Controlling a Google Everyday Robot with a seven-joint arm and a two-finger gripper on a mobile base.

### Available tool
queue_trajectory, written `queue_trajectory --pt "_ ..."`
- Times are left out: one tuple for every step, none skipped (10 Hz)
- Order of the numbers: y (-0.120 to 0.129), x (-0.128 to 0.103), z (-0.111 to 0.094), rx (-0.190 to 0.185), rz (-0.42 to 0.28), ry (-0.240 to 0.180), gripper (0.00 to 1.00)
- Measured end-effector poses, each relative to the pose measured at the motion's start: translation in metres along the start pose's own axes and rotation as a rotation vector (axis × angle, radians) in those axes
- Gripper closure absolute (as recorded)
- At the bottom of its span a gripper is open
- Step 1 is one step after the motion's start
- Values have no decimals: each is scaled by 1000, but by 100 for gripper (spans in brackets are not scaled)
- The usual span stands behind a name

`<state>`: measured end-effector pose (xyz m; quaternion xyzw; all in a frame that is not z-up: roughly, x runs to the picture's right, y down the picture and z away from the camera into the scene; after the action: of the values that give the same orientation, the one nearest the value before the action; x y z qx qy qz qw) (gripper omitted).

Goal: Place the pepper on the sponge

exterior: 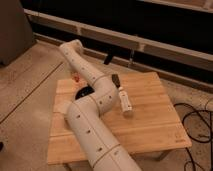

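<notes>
As the white segmented arm (92, 125) rises from the near edge and bends back over the wooden tabletop (150, 120), it covers much of what lies beneath it. From the camera view, its long upper link climbs to an elbow above the tabletop's far left corner. The hand (82, 93) is close by the pepper at the far left of the tabletop, low over the boards. Whether that hand is open or closed I cannot tell, because the arm hides too much of it.

The pepper (76, 77), a small red-orange spot, sits over the far left part of the tabletop, just beyond the dark bowl and close beside the arm's upper link. I cannot say whether pepper and hand touch, or whether the pepper rests on the wood.

To the right of the arm, a white bottle (125, 102) with a dark end lies flat on the boards, pointing toward the far edge. Speckled floor (30, 85) spreads out past the tabletop's left side.
</notes>
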<state>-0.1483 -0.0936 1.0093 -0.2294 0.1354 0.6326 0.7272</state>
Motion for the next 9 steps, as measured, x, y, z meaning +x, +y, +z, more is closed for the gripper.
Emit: queue_trajectory --pt "-19 1 2 -12 28 0 100" --pt "-39 5 6 -27 60 6 100" --pt "-55 10 11 -39 94 17 100" --pt "-66 15 15 -50 122 30 100" --pt "-78 23 22 -61 158 52 100" --pt "-86 31 27 -70 188 73 100" --pt "-89 35 30 -74 200 85 97" --pt "-90 40 35 -81 217 102 86" --pt "-91 42 37 -85 226 107 76"
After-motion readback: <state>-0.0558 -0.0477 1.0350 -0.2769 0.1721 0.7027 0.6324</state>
